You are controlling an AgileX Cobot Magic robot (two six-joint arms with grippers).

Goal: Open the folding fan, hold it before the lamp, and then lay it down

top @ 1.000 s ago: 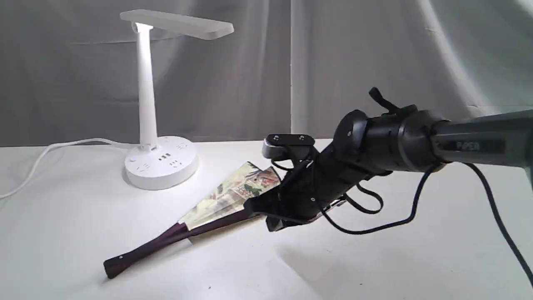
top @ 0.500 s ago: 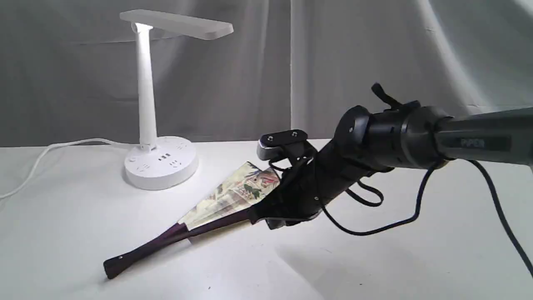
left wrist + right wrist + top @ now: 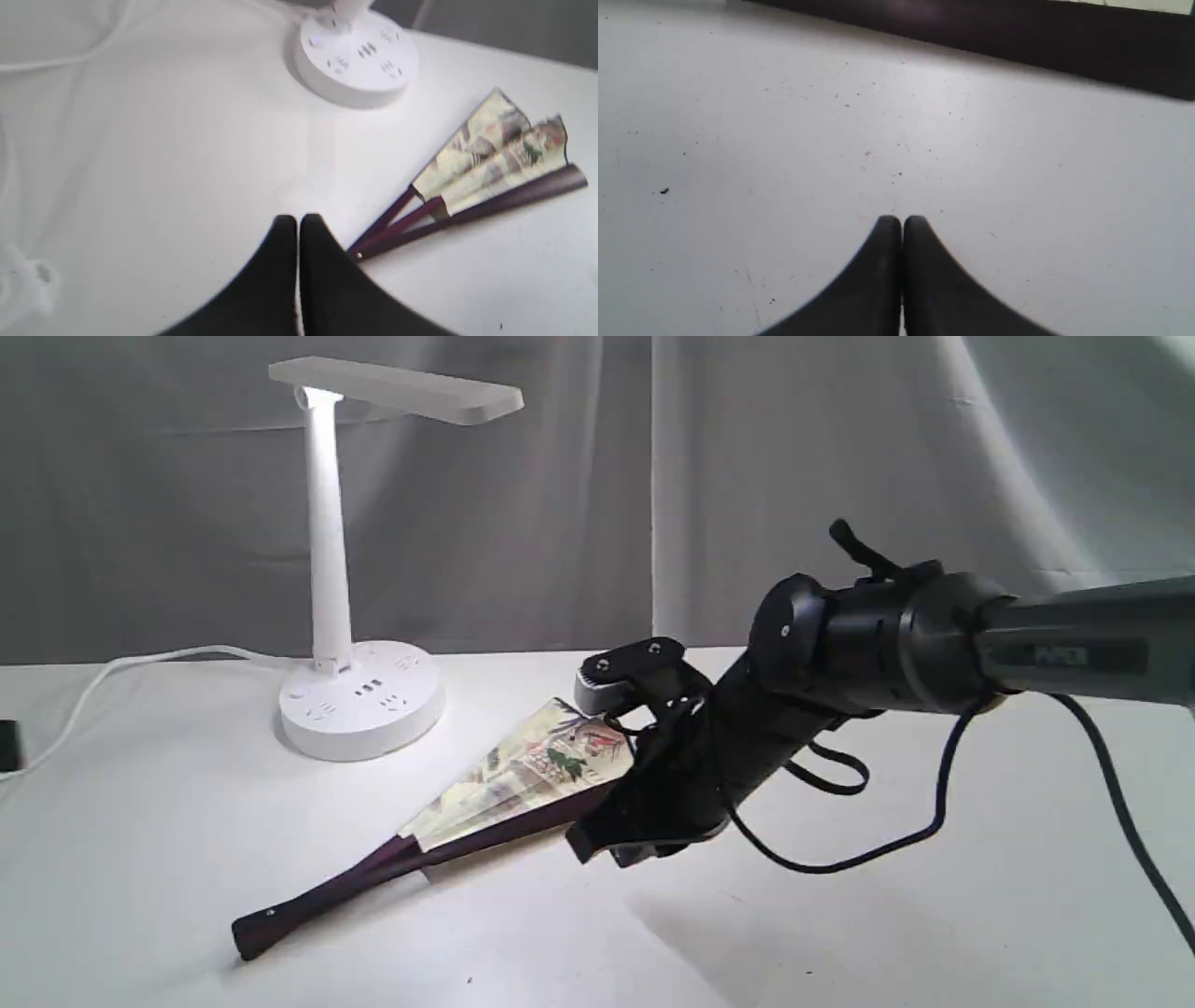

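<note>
Cream paper folding fan, partly spread, flat on the bench near the lamp. To open well: pin the rivet end down, slide one dark guard sideways slowly. Lying slanted, rivet end front-left, painted end back-right. Right end effector beside that end, left end effector off the fan, both pinched together, empty.
</note>
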